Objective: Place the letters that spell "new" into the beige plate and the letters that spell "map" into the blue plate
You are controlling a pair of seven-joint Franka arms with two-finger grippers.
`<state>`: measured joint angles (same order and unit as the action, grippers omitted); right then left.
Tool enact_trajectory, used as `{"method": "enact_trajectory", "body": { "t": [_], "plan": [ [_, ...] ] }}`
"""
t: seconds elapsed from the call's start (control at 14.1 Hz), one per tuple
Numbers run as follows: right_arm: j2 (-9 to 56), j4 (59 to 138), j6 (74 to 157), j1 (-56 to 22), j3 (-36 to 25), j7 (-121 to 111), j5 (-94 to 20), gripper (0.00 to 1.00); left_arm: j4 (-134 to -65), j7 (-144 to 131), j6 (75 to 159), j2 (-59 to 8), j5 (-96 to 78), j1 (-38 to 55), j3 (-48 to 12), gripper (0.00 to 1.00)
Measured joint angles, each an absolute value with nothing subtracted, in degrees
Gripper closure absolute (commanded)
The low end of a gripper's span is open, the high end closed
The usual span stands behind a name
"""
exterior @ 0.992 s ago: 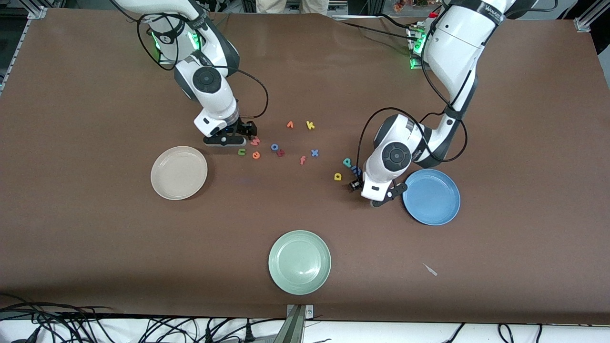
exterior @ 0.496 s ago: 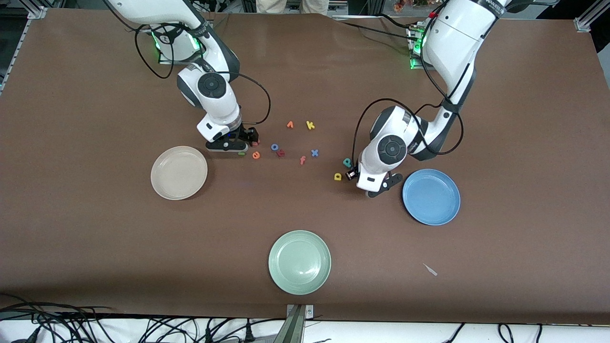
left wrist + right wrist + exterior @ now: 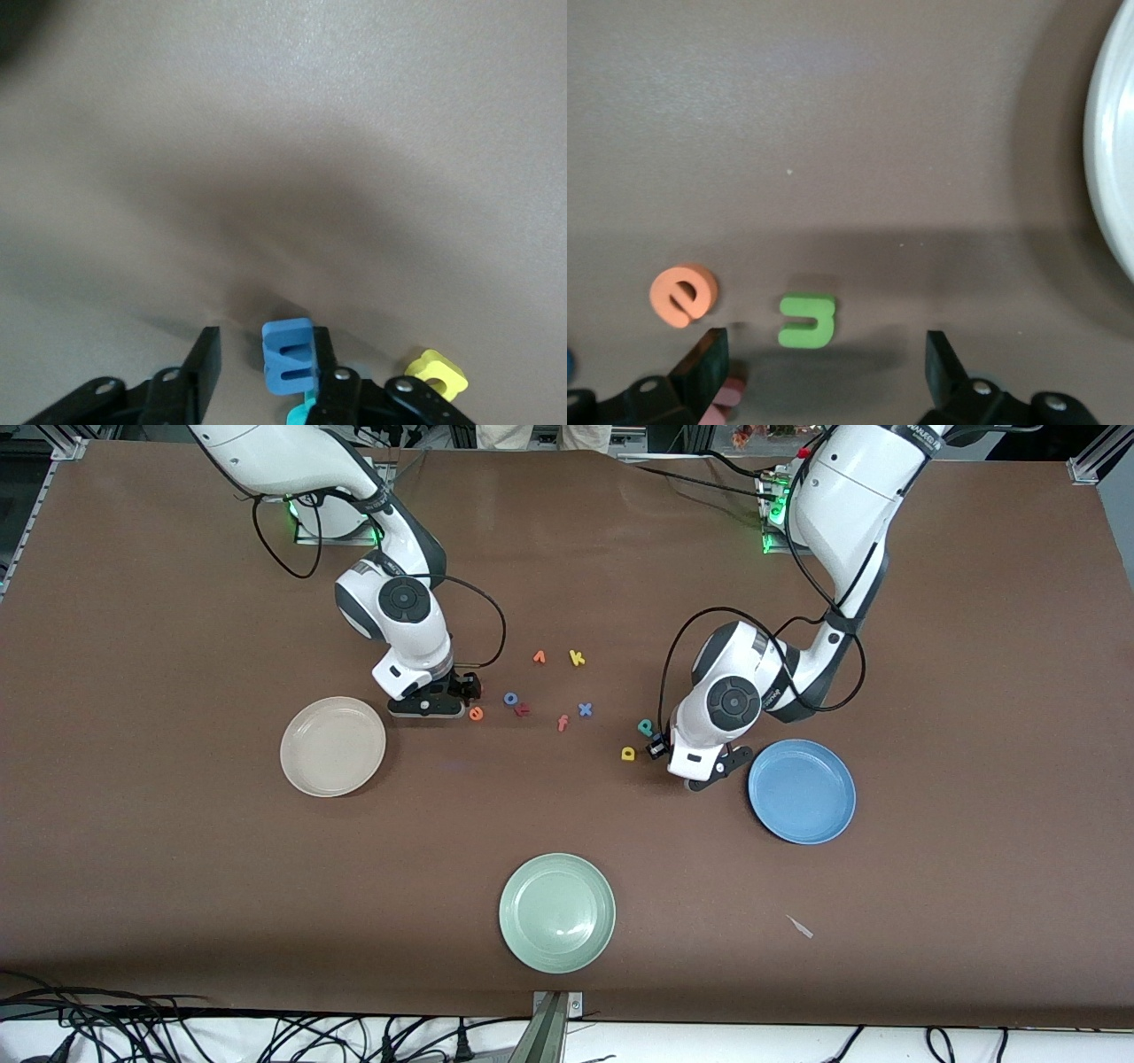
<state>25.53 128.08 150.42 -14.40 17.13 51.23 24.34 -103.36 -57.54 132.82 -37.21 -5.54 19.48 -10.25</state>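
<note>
1. Left gripper (image 3: 264, 359) has come down at the table's 3 o'clock and narrowed around the small blue foam letter m (image 3: 288, 359). One finger touches it and the other stands just apart, so it is not clamped yet.
2. The right gripper (image 3: 824, 354) has shifted from the pinkish-red foam w (image 3: 726, 394) to straddle the green foam n (image 3: 807, 320), jaws wide. The orange foam e (image 3: 476, 713) lies just beside it at 3 o'clock.
3. My judgement: two picks are about to begin at once. Nothing is delivered yet.
4. The round beige plate (image 3: 333, 746), at the right gripper's 8 o'clock, and the round light blue plate (image 3: 802, 790), at the left gripper's 4 o'clock, hold no letters.
5. The yellow foam a (image 3: 628, 754) and the teal foam p (image 3: 645, 727) wait beside the left gripper.
6. The brown matte tabletop (image 3: 567, 558) also carries a pale green plate (image 3: 556, 912) at 6 o'clock and spare letters near its centre. Black cables (image 3: 177, 1027) trail along the table's 6 o'clock edge.
</note>
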Motion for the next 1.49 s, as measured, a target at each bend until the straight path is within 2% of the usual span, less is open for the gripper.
{"method": "enact_trajectory", "body": {
  "t": [0.21, 0.35, 0.42, 0.5, 0.64, 0.71, 0.85, 1.13, 1.49],
  "plan": [
    [26.3, 127.4, 150.4, -14.4, 17.1, 51.8, 24.4, 0.15, -103.2, -57.5, 133.0, -37.2, -7.3, 19.3, -10.2, 0.49],
    [26.6, 127.2, 150.4, -14.4, 17.1, 52.3, 24.5, 0.28, -103.3, -57.5, 133.5, -37.2, -7.3, 19.2, -10.3, 0.5],
    [26.6, 127.2, 150.5, -14.4, 17.1, 52.5, 24.5, 0.37, -103.4, -57.5, 133.9, -37.2, -7.3, 19.3, -10.3, 0.56],
    [26.6, 127.2, 150.6, -14.4, 17.1, 52.6, 24.6, 0.47, -103.6, -57.5, 134.2, -37.4, -7.3, 19.3, -10.4, 0.71],
    [26.6, 127.0, 151.0, -14.5, 17.2, 52.7, 24.7, 0.66, -103.8, -57.5, 134.8, -37.7, -7.3, 19.4, -10.4, 0.92],
    [26.6, 126.8, 151.1, -14.5, 17.3, 52.7, 24.7, 0.74, -103.8, -57.5, 134.8, -37.8, -7.3, 19.4, -10.4, 0.93],
    [26.4, 126.6, 150.9, -14.5, 17.3, 52.8, 24.7, 0.79, -103.7, -57.5, 134.8, -37.8, -7.3, 19.4, -10.4, 0.93],
    [26.3, 125.8, 150.2, -14.3, 16.9, 52.5, 25.4, 0.79, -102.8, -56.5, 133.5, -37.0, -7.3, 18.7, -10.2, 0.92],
    [23.8, 118.9, 136.8, -13.9, 15.0, 43.0, 24.7, 0.79, -96.6, -44.5, 121.1, -34.5, -6.0, 13.1, -9.4, 0.9]
  ]
}}
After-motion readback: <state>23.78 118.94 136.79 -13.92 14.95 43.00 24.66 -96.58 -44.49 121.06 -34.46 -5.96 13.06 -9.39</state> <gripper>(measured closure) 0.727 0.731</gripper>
